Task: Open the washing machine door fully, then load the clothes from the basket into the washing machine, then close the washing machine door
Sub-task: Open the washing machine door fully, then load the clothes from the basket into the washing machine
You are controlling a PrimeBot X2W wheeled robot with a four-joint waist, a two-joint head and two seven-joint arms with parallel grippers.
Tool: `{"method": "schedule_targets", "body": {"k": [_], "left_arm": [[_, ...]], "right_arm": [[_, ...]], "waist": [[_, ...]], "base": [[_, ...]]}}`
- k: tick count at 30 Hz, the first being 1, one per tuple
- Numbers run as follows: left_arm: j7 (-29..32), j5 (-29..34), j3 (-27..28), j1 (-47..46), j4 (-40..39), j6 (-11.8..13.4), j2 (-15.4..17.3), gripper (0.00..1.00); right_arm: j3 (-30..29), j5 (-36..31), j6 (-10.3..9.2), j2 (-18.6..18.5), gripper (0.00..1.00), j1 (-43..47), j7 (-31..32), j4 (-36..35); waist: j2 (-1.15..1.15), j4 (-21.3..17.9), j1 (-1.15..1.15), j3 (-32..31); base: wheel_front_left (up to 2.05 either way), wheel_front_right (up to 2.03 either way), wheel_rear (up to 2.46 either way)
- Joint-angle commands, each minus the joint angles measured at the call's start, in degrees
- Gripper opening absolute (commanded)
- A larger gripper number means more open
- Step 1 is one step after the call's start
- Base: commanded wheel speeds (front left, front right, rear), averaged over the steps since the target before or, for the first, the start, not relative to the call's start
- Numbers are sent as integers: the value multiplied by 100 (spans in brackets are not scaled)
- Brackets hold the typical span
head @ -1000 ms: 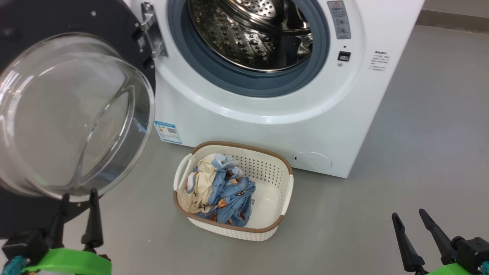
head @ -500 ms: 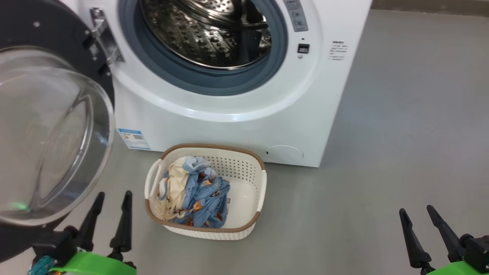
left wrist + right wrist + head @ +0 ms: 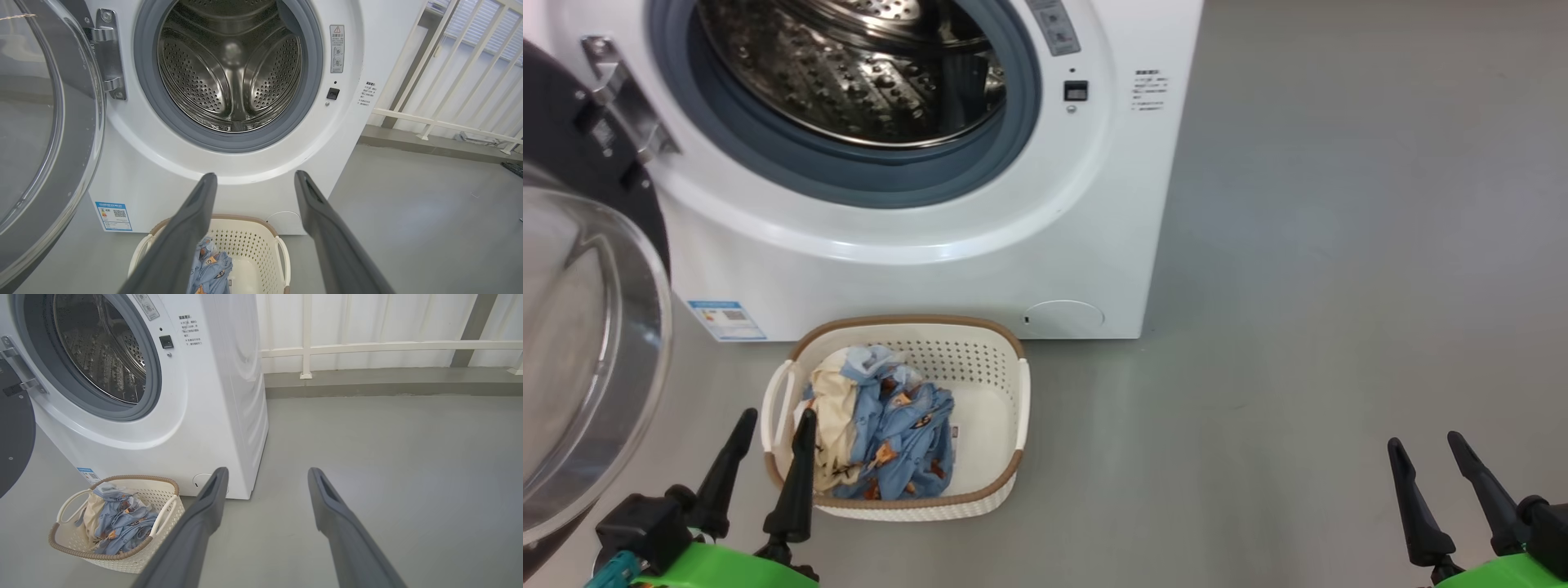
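Observation:
The white washing machine (image 3: 915, 269) (image 3: 143, 175) (image 3: 196, 416) stands open, its steel drum (image 3: 231, 69) bare. Its door (image 3: 580, 343) (image 3: 45, 122), black-rimmed with a clear glass bowl, hangs swung out at the left. On the floor before the machine sits the cream basket (image 3: 988, 425) (image 3: 163, 506) with light blue printed and cream clothes (image 3: 882, 425) (image 3: 118, 522) heaped in its left half. My left gripper (image 3: 774, 416) (image 3: 255, 174) is open and empty, just above the basket's near left corner. Far right over bare floor, my right gripper (image 3: 1425, 441) (image 3: 265, 470) is open and empty.
Grey floor (image 3: 1298, 286) spreads to the right of the machine. A white railing (image 3: 367, 347) and wall run behind it. The swung-out door takes up the space at my left.
The head camera has turned right, so machine, door and basket sit further left in view. My left gripper now stands at the basket's corner instead of under the door glass.

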Motion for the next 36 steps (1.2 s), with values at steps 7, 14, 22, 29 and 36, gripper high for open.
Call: {"method": "schedule_targets", "body": {"k": [7, 14, 22, 29, 36], "left_arm": [[-46, -149, 222, -77, -193, 27, 218, 100], [-46, -184, 219, -21, -217, 27, 247, 100], [-46, -268, 189, -37, -242, 27, 264, 100], [-46, -290, 220, -40, -223, 27, 283, 100], [-46, -310, 187, -59, -216, 27, 305, 100]], "right_arm": [[83, -58, 8, -96, 100, -45, -69, -179], [59, -72, 8, -79, 100, -2, -69, -188], [40, -89, 8, -58, 100, -12, -69, -209], [64, -111, 8, -33, 100, -12, -69, -213], [67, -105, 8, -36, 100, -24, -69, -206]], "waist": [[0, -279, 0, -15], [0, -340, 0, -61], [0, -323, 0, -46], [0, -331, 0, -54], [0, -344, 0, -41]], "base": [[0, 0, 0], [0, 0, 0], [0, 0, 0], [0, 0, 0], [14, -24, 10]]}}
